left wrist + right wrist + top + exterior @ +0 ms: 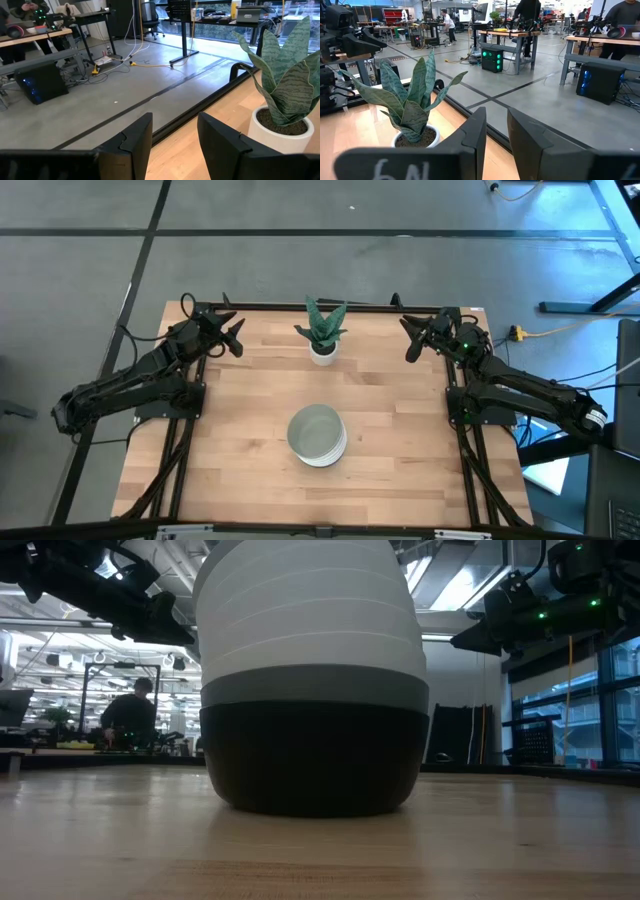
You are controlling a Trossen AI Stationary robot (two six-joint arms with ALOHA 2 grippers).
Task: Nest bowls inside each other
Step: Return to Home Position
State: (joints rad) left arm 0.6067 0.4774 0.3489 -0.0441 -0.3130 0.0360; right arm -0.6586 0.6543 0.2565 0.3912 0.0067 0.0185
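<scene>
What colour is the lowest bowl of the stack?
The lowest bowl is black, clearest in the low view.

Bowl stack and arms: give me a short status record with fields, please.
stack: one nested bowl stack, near the middle of the table
order, low view: black bowl at the bottom, grey bowl above it, white bowls higher up
loose bowls: none visible
left end effector: open, empty, raised at the far left, left of the potted plant
right end effector: open, empty, raised at the far right
</scene>
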